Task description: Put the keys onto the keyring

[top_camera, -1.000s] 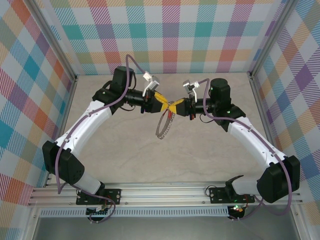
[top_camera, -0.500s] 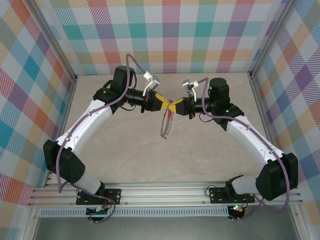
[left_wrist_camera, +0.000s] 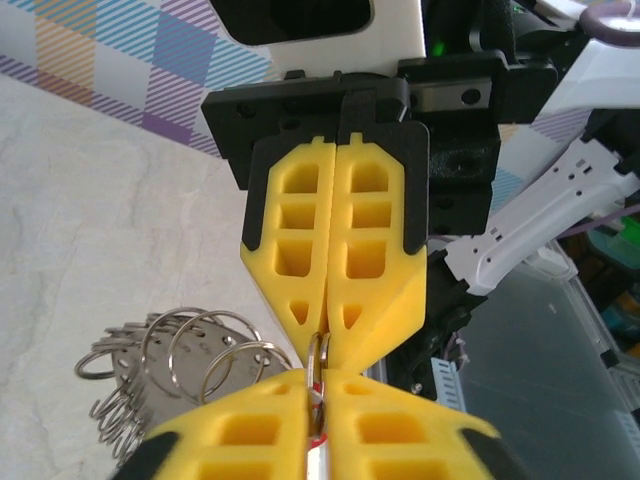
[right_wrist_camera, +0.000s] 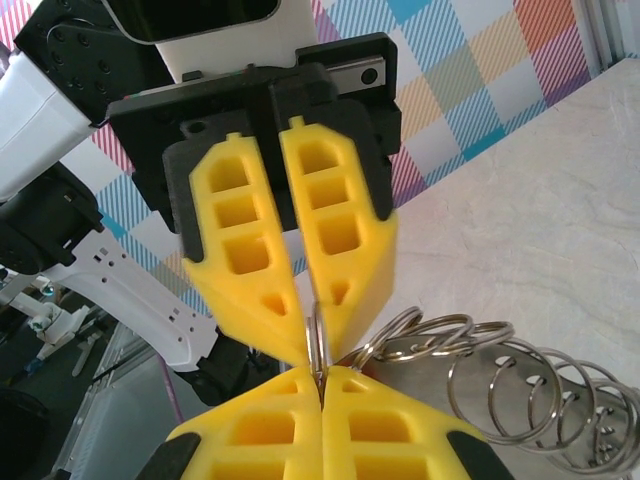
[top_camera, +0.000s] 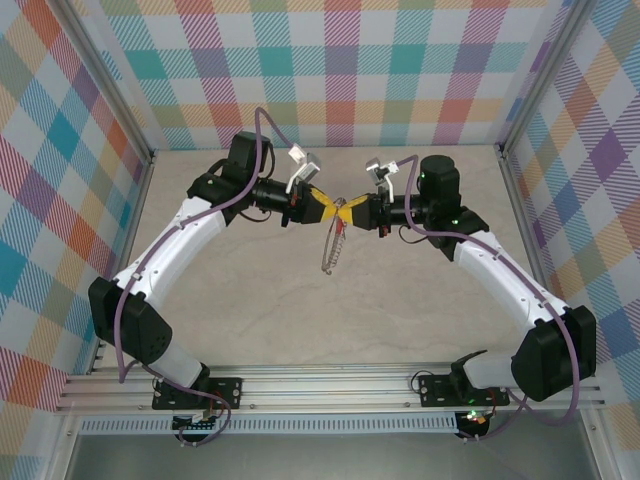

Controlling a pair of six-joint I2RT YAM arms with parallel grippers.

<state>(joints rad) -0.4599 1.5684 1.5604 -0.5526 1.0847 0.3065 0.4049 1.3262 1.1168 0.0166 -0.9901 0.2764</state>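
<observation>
Marbled tabletop (top_camera: 250,290) below; I note left gripper (top_camera: 333,211) closing on the keyring (left_wrist_camera: 315,437), right gripper (top_camera: 350,212) pinching the keyring (top_camera: 332,250), tips touching, ring hanging underneath.

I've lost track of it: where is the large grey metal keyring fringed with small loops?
In the top view, the keyring hangs mid-table where the left hand and right hand meet.
</observation>
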